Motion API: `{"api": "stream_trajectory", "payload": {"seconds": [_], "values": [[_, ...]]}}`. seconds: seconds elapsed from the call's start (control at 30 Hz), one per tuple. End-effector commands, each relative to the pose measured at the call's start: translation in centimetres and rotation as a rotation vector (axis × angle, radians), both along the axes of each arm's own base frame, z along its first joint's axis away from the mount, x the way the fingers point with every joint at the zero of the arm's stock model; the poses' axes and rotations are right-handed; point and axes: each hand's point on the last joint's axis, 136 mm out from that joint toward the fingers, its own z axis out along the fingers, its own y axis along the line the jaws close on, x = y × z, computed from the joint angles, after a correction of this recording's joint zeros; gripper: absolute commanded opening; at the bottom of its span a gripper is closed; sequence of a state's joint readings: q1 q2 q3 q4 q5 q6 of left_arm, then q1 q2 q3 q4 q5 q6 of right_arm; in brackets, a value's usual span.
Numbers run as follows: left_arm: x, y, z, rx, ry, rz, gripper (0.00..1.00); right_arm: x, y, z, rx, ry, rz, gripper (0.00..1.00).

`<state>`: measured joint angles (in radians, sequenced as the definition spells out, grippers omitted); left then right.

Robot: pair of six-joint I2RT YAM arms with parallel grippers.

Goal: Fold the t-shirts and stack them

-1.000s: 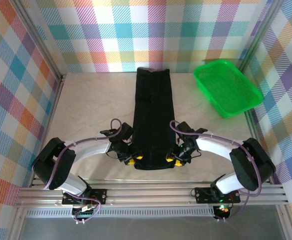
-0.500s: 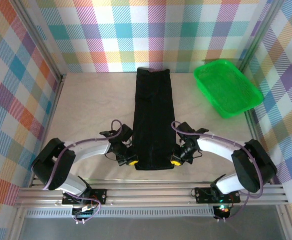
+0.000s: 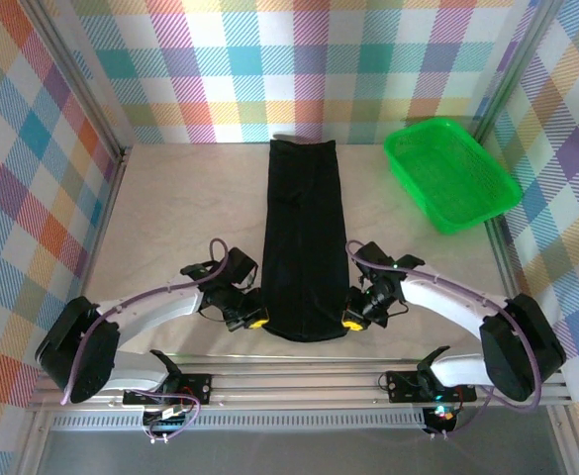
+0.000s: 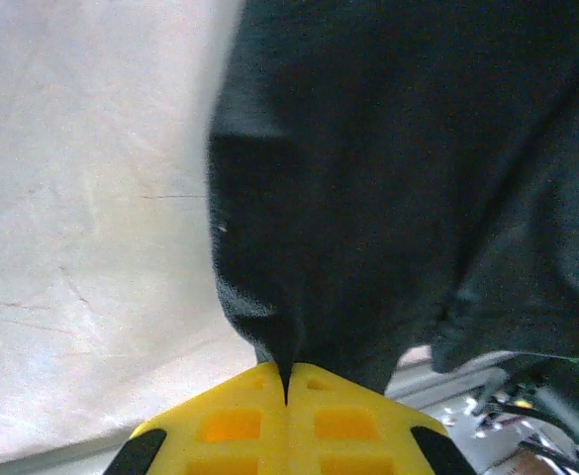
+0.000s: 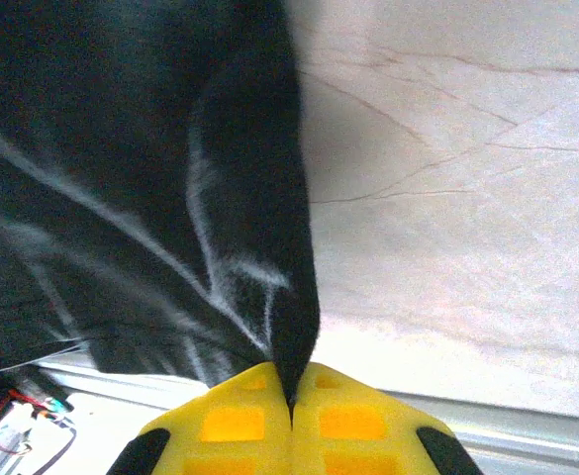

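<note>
A black t-shirt, folded into a long narrow strip, is held at its near corners by the left end effector and the right end effector.

The strip is laid lengthwise down the middle of the tabletop, with its far end close to the back wall and its near end towards the arm bases. The left end effector is closed on the near left corner; in the left wrist view a pinch of black cloth is seen squeezed between the yellow fingers, which are pressed together. The right end effector is likewise closed on the near right corner, where the cloth is drawn into a ridge between its fingers. A bright green mesh basket is set at the far right, well apart from the garment.
</note>
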<state>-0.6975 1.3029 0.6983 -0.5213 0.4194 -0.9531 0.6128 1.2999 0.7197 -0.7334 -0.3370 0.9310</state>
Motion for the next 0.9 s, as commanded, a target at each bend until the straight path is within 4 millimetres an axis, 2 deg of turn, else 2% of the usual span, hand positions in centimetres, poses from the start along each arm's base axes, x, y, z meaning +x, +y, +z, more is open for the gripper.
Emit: {"api": "stream_trajectory", "payload": {"seconds": [0.0,0.17,0.27,0.37,0.53,0.67,0.7,0.73,0.8,0.87], "values": [[2.6,-0.6,2.8,-0.039,-0.066,0.091,0.0,2.3,0.1,2.8,0.005,-0.067,-0.03,0.0],[9.3,-0.8,5.2,-0.08,-0.152,0.198,0.0,8.3,0.3,5.8,0.027,-0.171,-0.076,0.0],[14.4,-1.0,6.4,-0.088,-0.202,0.237,0.0,13.4,0.4,7.2,0.034,-0.234,-0.091,0.0],[19.5,-0.7,7.1,-0.077,-0.253,0.271,0.0,17.8,0.4,7.8,0.034,-0.274,-0.109,0.0],[26.5,-0.4,5.9,-0.054,-0.276,0.3,0.0,24.5,0.6,7.0,0.064,-0.29,-0.149,0.0],[30.0,-0.2,4.2,-0.037,-0.267,0.314,0.0,28.7,1.1,6.2,0.087,-0.3,-0.16,0.0],[30.9,-0.1,3.7,-0.035,-0.268,0.318,0.0,29.7,1.2,5.9,0.096,-0.305,-0.162,0.03],[31.6,-0.1,3.6,-0.04,-0.272,0.319,0.03,30.5,1.4,5.7,0.111,-0.308,-0.158,0.09],[32.6,0.1,3.3,-0.028,-0.276,0.318,0.3,31.9,2.0,5.4,0.154,-0.305,-0.135,0.34],[32.7,0.7,3.5,0.015,-0.288,0.319,0.46,32.4,1.9,5.6,0.144,-0.319,-0.096,0.48]]}}
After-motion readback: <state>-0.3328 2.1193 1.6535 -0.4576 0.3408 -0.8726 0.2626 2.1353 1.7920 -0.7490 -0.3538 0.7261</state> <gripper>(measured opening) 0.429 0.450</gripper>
